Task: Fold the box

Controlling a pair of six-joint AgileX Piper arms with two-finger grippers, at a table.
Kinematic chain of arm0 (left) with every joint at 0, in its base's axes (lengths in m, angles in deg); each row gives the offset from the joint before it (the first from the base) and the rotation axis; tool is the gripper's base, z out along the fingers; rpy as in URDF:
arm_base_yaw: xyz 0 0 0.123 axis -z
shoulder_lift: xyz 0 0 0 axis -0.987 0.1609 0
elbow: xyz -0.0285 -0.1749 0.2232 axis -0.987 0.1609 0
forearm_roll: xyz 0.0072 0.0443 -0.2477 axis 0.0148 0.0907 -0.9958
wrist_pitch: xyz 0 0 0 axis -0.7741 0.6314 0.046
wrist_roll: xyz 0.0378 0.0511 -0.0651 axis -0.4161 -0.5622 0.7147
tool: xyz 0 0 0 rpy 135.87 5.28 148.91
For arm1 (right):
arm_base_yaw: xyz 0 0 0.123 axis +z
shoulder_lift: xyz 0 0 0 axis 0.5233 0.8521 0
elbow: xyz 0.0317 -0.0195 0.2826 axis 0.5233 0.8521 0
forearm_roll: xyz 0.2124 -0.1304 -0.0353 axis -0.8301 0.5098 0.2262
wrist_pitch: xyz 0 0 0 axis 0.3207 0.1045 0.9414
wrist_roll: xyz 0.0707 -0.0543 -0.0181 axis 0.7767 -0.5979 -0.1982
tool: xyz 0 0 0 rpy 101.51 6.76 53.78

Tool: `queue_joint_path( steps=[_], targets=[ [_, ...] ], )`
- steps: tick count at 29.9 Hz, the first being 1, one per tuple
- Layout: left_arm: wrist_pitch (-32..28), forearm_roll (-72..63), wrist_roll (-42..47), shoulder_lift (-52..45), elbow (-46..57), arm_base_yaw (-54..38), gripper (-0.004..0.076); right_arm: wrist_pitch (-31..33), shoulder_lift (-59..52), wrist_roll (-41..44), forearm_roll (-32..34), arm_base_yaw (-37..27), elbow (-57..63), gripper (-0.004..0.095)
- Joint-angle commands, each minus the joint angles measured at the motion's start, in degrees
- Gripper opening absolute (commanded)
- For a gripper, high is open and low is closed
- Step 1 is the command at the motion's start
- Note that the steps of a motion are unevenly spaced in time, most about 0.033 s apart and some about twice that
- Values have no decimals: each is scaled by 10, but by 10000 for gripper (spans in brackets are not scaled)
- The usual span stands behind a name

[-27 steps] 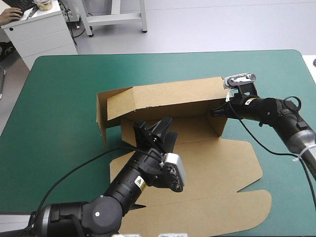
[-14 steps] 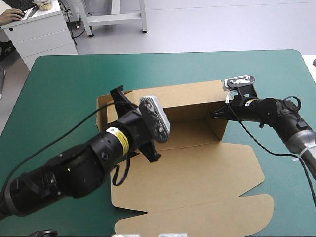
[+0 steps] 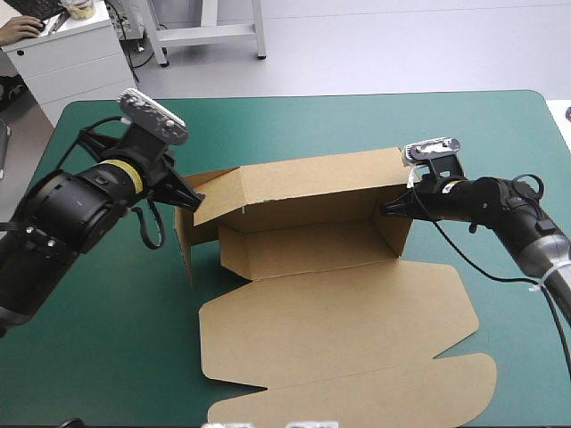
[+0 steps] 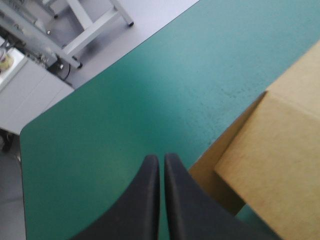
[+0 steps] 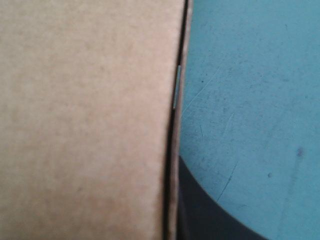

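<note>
As R pincer grips box, L pincer sits alongside.

Teal-green cover over the table, rounded far corners, faint marks, perhaps fine scratches, on it

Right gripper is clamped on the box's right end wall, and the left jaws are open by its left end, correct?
Not open: the jaws of the left gripper are shut, tips together, as the left wrist view shows. The rest holds: the right gripper is clamped on the right end wall of the box, the left one by its left end.
</note>
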Motion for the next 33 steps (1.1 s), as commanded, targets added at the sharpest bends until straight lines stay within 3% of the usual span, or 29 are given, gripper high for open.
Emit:
queue_joint_path(
  steps=[1,8,19,22,33],
  targets=[
    [-23,-23,4,-31,-20,-50,15,-25,-21,6,-14,-1,-18,-15],
    [-56,-39,31,-104,37,-90,14,-24,-21,4,-14,-1,-18,-15],
    [-32,-5,70,-153,141,-90,13,1,-34,-5,-8,-1,-21,-15],
    [-32,-5,70,-164,141,-90,13,47,-47,-8,15,-1,-41,-15],
    [-33,-5,70,-186,141,-90,13,305,-21,24,68,-1,-157,-15]
  ],
)
